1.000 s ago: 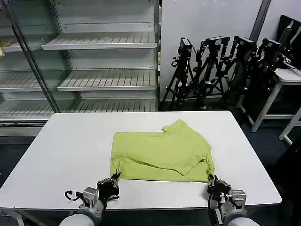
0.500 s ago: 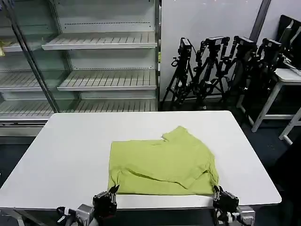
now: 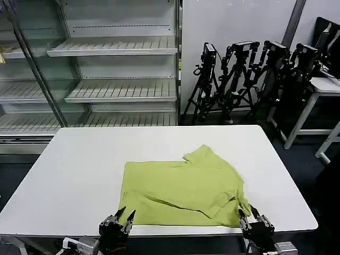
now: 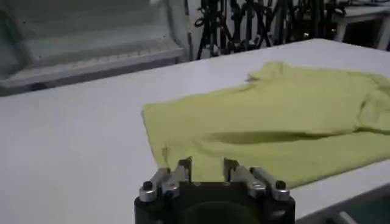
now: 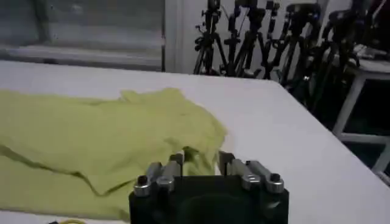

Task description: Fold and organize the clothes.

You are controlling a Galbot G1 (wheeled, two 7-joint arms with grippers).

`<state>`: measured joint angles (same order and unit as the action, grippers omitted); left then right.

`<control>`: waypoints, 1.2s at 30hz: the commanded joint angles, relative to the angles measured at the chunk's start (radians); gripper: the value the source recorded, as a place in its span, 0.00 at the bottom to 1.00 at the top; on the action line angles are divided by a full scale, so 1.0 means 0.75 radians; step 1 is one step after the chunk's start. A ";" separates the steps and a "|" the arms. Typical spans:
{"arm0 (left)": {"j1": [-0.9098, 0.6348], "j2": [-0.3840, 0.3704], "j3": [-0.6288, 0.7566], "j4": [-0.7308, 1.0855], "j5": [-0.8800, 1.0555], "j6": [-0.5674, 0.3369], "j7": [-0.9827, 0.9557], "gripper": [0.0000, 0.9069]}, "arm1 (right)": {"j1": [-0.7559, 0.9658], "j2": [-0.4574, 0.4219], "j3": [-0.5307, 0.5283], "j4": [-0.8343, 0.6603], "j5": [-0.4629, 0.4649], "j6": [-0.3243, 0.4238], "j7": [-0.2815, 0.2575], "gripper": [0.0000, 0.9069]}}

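At the bottom edge of the head view, lower left: my left gripper [image 3: 125, 214] sat just off the near edge of the table [image 3: 79, 164], its two fingers spread apart with nothing between them, tips pointing toward the near left corner of the shirt.
Left gripper from its own wrist camera: the left gripper [image 4: 207, 165] showed both fingers parted with a gap between them, close to the near hem of the cloth but holding none of it.
At the bottom edge, lower right: my right gripper [image 3: 248, 212] was also at the near table edge, fingers apart and empty, just beside the near right corner of the shirt.
Right gripper from its own wrist camera: the right gripper [image 5: 201, 159] had its fingers separated, the folded cloth lying right ahead of them; I could not tell whether a tip touched the fabric.
T-shirt: the lime T-shirt [image 3: 180, 186] lay flat on the white table, lower centre of the head view, folded into a rough rectangle with a diagonal crease across it and one sleeve poking out toward the far right.
T-shirt in the wrist cameras: it [image 4: 274, 115] spread across the tabletop, and [image 5: 97, 140] lay in layered folds.
Upper left, farther off: empty white shelves [image 3: 114, 48] stood behind the table.
Upper right, farthest: a cluster of black tripods [image 3: 249, 74] stood against the wall.
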<state>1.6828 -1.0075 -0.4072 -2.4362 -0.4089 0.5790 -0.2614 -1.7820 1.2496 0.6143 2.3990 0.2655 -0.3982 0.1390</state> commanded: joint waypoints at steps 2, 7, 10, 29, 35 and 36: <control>-0.130 0.051 -0.125 -0.026 -0.278 -0.003 -0.088 1.00 | 0.164 -0.051 0.005 -0.050 0.037 0.107 0.084 1.00; -0.294 0.085 -0.062 0.121 -0.336 -0.002 -0.099 1.00 | 0.379 -0.120 -0.062 -0.170 0.087 0.038 0.118 1.00; -0.446 0.097 0.010 0.227 -0.344 -0.001 -0.099 1.00 | 0.528 -0.124 -0.145 -0.272 0.112 -0.014 0.153 1.00; -1.060 0.063 0.421 0.858 -0.334 0.001 -0.097 1.00 | 1.238 -0.068 -0.487 -0.925 0.300 -0.206 0.231 1.00; -1.147 0.032 0.457 0.953 -0.333 0.001 -0.103 1.00 | 1.388 -0.031 -0.564 -1.071 0.315 -0.240 0.224 1.00; -1.162 0.027 0.466 0.967 -0.335 0.001 -0.104 1.00 | 1.414 -0.020 -0.578 -1.107 0.318 -0.240 0.222 1.00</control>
<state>1.0094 -0.9680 -0.1511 -1.9088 -0.6517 0.5798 -0.3358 -0.9641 1.2101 0.2848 1.7973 0.4737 -0.5383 0.2953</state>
